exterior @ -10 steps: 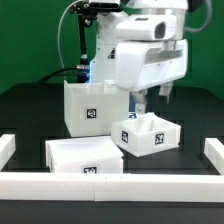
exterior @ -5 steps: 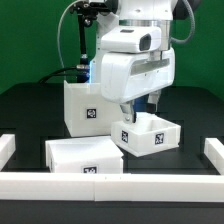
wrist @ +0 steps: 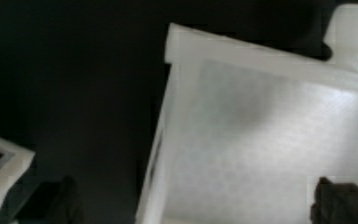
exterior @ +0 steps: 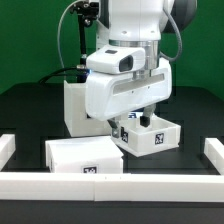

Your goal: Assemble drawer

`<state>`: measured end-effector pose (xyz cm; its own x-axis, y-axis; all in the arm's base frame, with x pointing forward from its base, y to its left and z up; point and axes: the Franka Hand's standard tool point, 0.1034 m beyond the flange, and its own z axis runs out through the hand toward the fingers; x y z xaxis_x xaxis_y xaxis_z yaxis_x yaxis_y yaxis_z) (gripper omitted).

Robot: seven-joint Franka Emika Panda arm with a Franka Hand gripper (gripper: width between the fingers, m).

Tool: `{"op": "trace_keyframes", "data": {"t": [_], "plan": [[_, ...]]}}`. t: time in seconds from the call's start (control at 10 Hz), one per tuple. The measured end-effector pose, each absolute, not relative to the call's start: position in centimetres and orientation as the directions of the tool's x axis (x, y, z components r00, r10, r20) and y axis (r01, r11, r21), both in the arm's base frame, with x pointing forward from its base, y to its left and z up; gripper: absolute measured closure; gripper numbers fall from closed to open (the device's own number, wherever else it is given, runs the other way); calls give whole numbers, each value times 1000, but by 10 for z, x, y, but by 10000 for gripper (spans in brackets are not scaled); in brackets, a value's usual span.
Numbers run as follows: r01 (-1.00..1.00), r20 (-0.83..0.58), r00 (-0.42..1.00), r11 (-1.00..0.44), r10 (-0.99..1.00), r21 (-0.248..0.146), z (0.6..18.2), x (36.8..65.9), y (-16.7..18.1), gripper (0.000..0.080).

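1. Setting: green backdrop (exterior: 25,40). The black table (exterior: 30,110) is edged by low white rails (exterior: 110,181).
2. Tool (wrist: 197,200): released. The wrist view shows its dark fingertips (wrist: 51,200) set wide apart, with nothing clamped between them.
3. Tool position: it hangs low over the open tray (exterior: 150,136), right of centre in the exterior view. Both fingers show below the arm's white body (exterior: 125,85) there, but I cannot tell whether they touch the tray.
4. Wrist view: a white panel of the tray fills most of the picture, against the black table.
5. Tray: open side up, with two tags on its walls facing the camera.
6. Casing (exterior: 82,108): upright, left of centre, just behind the tray's left corner, with a tag on its front face. I cannot tell whether casing and tray touch.
7. Low white part (exterior: 85,153): lower left of the frame, in front of the casing and just behind the front rail. It has a tag on its front edge.
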<state>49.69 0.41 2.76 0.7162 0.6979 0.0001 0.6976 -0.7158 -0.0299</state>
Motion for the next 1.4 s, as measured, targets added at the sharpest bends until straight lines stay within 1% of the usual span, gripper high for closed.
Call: {"op": "trace_keyframes", "data": {"t": [0.1, 0.2, 0.3, 0.5, 0.6, 0.7, 0.8, 0.9, 1.1, 1.3, 1.4], "plan": [[692, 1, 721, -721, 693, -34, 26, 500, 1, 150], [696, -1, 718, -717, 696, -37, 23, 499, -1, 179], [697, -1, 716, -716, 698, -37, 23, 499, 0, 179], [697, -1, 716, -716, 698, -38, 23, 499, 0, 449], [697, -2, 716, -716, 698, -38, 23, 499, 0, 449], [697, -2, 716, -716, 698, -38, 23, 499, 0, 651], [696, -5, 717, -716, 697, -40, 24, 500, 2, 750], [694, -31, 717, -718, 696, -58, 35, 506, 7, 750], [700, -73, 705, -709, 705, -87, 65, 522, 9, 764], [775, -79, 617, -622, 783, -110, 98, 537, -10, 764], [801, -69, 582, -586, 810, -123, 110, 540, -24, 764]]}}
